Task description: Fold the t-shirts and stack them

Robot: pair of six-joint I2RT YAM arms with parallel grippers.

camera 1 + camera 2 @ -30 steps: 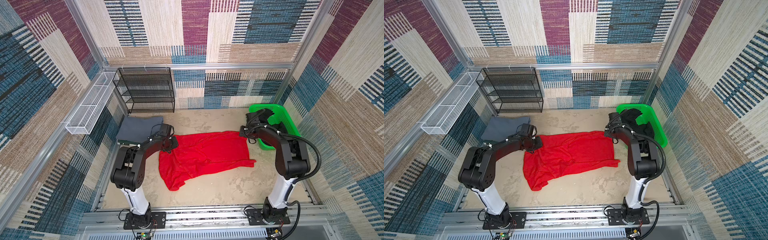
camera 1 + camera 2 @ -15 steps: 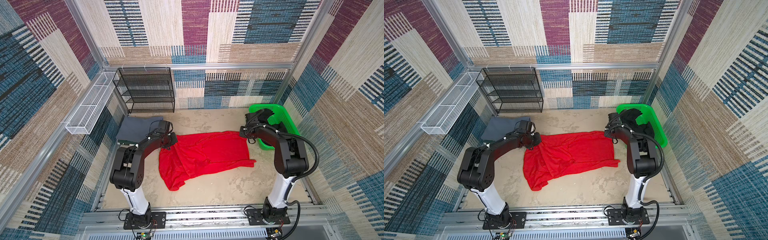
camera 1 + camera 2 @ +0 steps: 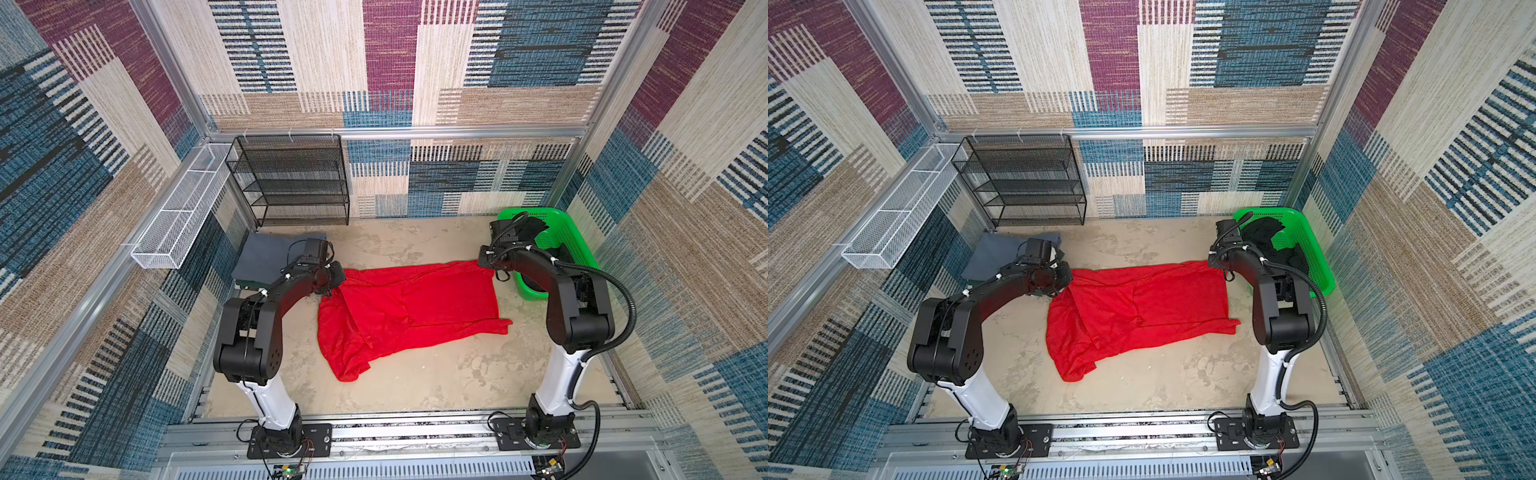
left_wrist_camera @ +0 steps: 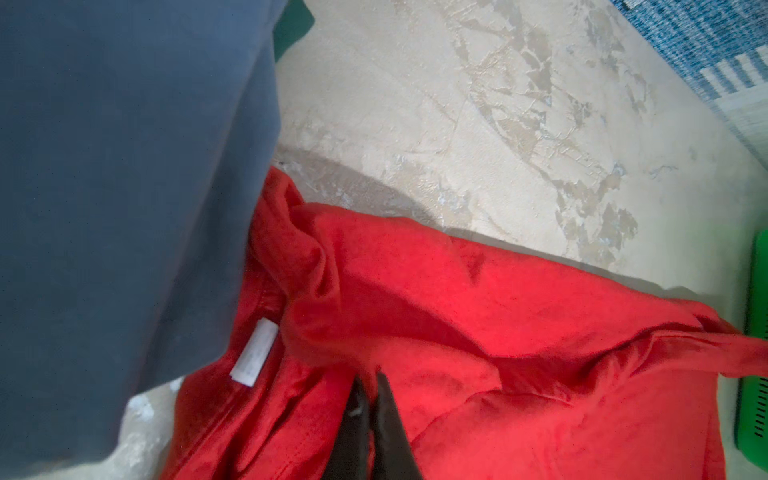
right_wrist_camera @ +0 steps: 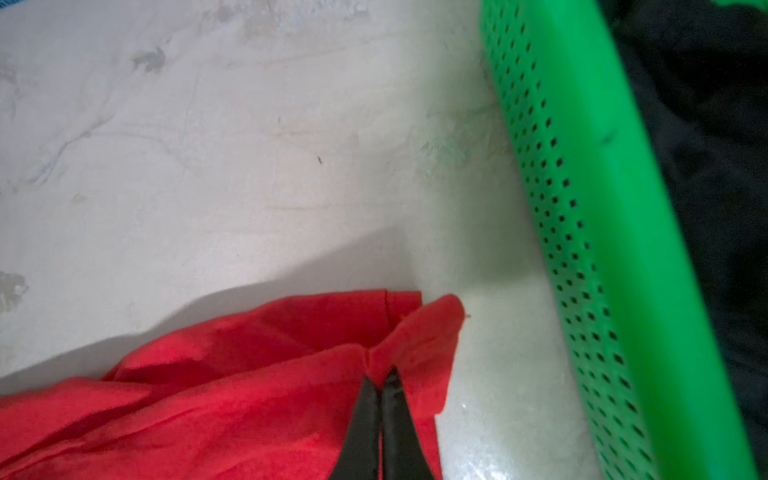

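Left end effector (image 4: 369, 379) and right end effector (image 5: 380, 376) clamp red t-shirt (image 3: 415, 303) — grips obscured overhead.

arms: left arm (image 3: 266, 316) and right arm (image 3: 577, 307), glossy black shells, white tube just above the rail (image 3: 415, 430)
bases (image 3: 316, 439): black plates bolted onto the rail, loose thin wires
hose (image 3: 629, 307): fat, ribbed, black, right arm only
grippers: left gripper (image 4: 369, 380), right gripper (image 5: 380, 376), skinny black pointy fingers (image 5: 361, 424)

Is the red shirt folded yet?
No. The red shirt lies spread out and rumpled on the table, one side loosely doubled over.
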